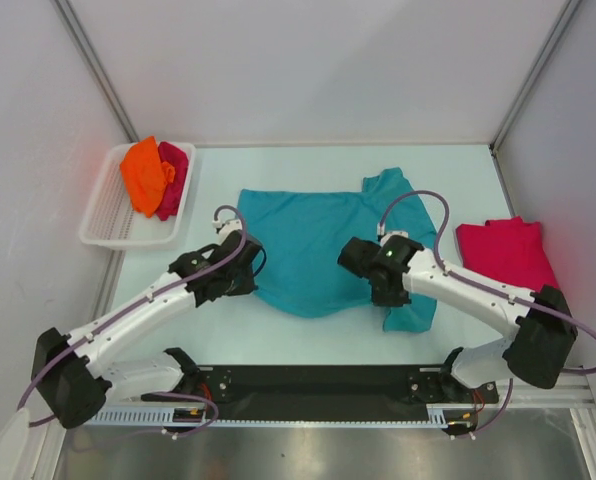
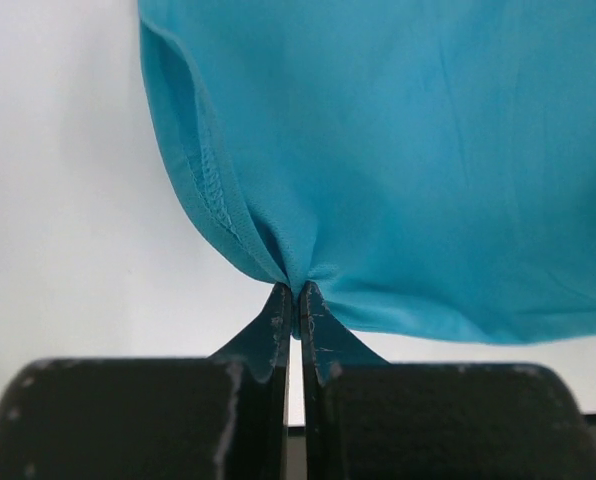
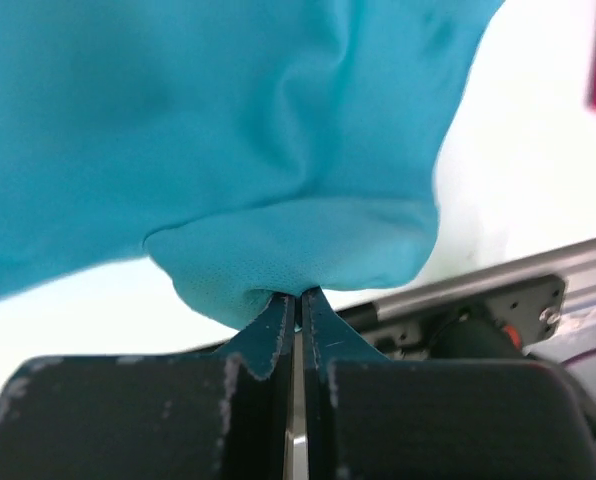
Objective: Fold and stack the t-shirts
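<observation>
The pale counter (image 1: 278,165) is carrying everything. The teal t-shirt (image 1: 308,235) is lying spread across its middle, w/ one sleeve pointing toward the far right and the other lying close to the right arm (image 1: 478,290). Its near edge is bunching btwn the two arms. That right arm is reaching in from the near right and the left arm (image 1: 138,305) from the near left, both angling at the shirt's near edge.

The folded crimson-pink t-shirt (image 1: 506,255) is lying at the counter's right side, apart from the teal one. The white slatted basket (image 1: 103,215) is sitting far left, holding the orange t-shirt (image 1: 143,175). The second crimson-pink t-shirt (image 1: 175,180) is touching its right side, and both are crumpled.

The left tool (image 1: 250,272) is pinching the teal shirt's near-left hem. In the wrist view the left tool (image 2: 296,290) is clamping tight on a gather of stitched hem. The right tool (image 1: 381,292) is gripping the near-right part. Up close the right tool (image 3: 298,295) is likewise pressing together on a rounded fold of teal cloth.
</observation>
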{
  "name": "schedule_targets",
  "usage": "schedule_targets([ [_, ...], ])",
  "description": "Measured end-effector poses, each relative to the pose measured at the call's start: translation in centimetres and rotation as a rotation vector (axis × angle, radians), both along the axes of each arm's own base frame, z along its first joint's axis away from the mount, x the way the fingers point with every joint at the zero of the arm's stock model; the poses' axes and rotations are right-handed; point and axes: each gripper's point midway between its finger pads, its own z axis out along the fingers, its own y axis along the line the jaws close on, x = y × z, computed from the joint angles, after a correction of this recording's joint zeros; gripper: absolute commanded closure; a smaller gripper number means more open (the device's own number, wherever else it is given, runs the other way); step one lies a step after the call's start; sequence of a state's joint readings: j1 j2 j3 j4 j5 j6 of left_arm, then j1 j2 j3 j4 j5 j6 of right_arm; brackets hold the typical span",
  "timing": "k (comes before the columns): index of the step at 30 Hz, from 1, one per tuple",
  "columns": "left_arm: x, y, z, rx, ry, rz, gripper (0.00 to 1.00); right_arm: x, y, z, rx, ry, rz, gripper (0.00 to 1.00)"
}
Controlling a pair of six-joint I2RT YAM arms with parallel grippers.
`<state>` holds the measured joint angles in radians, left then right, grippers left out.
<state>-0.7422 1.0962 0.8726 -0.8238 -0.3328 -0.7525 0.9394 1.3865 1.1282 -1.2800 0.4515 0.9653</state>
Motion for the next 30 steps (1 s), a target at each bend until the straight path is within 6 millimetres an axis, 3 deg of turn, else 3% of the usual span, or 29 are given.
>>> schedule_targets([
  [7, 3.9, 1.3, 0.7, 0.005, -0.015, 0.061, 0.97, 5.4, -1.3, -0.7, -0.026, -0.009, -0.003, 1.0],
  [12, 5.7, 2.2, 0.5, 0.007, -0.011, 0.091, 0.98, 7.7, -1.8, -2.1, -0.015, 0.017, 0.008, 1.0],
  [23, 7.6, 1.5, -3.3, 0.031, 0.085, 0.068, 0.98, 11.2, -3.0, -5.5, 0.008, 0.09, 0.011, 1.0],
  [30, 9.6, 1.0, -3.6, 0.022, 0.097, 0.066, 0.98, 14.3, -3.0, -5.5, 0.024, 0.075, 0.015, 1.0],
])
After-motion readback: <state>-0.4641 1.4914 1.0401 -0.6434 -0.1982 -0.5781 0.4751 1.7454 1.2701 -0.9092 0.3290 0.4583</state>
